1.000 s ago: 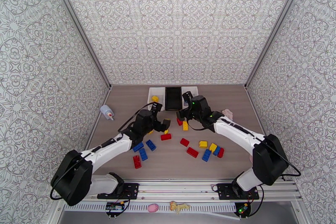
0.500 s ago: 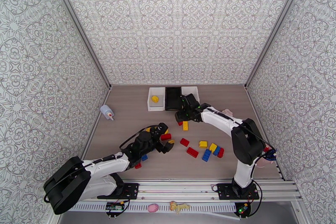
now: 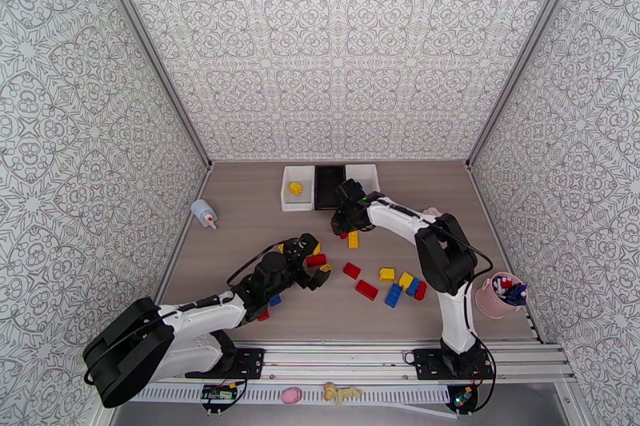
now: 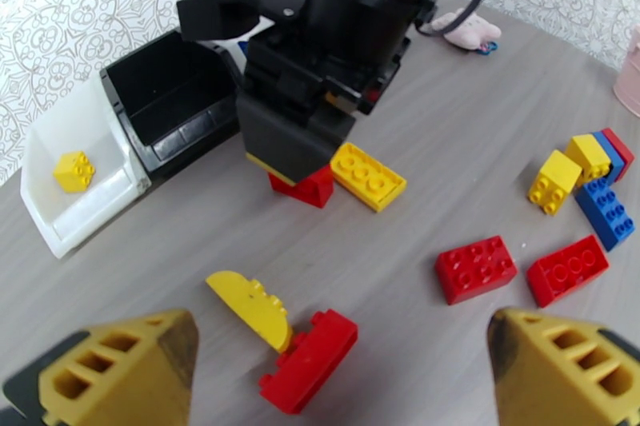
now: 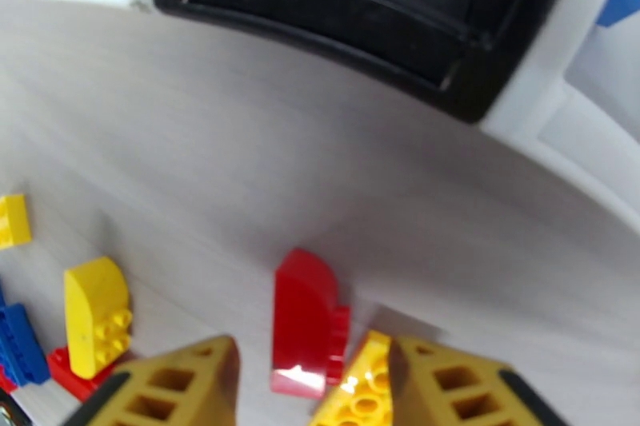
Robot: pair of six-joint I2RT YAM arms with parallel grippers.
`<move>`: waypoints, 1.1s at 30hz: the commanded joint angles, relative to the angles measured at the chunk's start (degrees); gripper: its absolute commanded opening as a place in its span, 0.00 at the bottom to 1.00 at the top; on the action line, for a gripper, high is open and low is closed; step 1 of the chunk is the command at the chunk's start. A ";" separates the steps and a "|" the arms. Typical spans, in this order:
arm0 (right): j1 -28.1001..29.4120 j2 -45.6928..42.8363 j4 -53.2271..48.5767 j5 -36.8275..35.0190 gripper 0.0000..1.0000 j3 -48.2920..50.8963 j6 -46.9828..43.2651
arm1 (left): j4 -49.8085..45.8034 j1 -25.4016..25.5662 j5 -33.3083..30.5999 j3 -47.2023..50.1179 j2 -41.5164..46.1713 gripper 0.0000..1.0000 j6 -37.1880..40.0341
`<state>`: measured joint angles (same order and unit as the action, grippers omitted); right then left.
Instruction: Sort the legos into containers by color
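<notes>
Three containers stand in a row at the back: a white bin (image 3: 286,197) holding a yellow lego (image 3: 295,189), a black bin (image 3: 328,186) and a second white bin (image 3: 365,177). My right gripper (image 3: 344,225) is lowered just in front of the black bin. In the right wrist view its fingers (image 5: 176,384) straddle a red curved lego (image 5: 304,324), small gaps showing, with a yellow lego (image 5: 360,392) beside it. My left gripper (image 3: 314,264) hangs open over a red lego (image 4: 310,360) and a yellow curved lego (image 4: 250,308). Several red, yellow and blue legos (image 3: 394,285) lie scattered to the right.
A pale bottle (image 3: 204,213) lies near the left wall. A pinkish toy (image 3: 434,214) sits behind the right arm, and a pink cup (image 3: 498,297) stands at the right edge. A blue lego (image 3: 275,300) and a red one (image 3: 262,314) lie by the left forearm.
The right gripper's jaws have narrowed around the red curved lego while its arm folded in, uncovering the pink cup. The left gripper pulled back toward the near side, then held still.
</notes>
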<state>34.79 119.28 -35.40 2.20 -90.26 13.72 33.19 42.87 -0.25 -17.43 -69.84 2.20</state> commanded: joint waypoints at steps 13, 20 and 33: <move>0.47 3.64 -1.52 0.82 0.44 -2.76 0.19 | 1.81 0.20 -1.07 0.21 0.76 1.00 0.91; 0.51 3.59 -1.82 0.06 0.28 -2.55 -0.44 | 1.73 0.07 -1.05 0.04 0.92 1.00 0.46; 0.48 -3.32 -0.10 -3.66 0.24 -1.18 0.91 | 4.28 -1.08 -1.78 1.34 2.98 1.00 -1.20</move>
<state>34.85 120.66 -36.07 0.73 -91.37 13.74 34.63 42.48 -0.78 -17.23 -67.85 1.72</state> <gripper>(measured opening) 0.245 0.996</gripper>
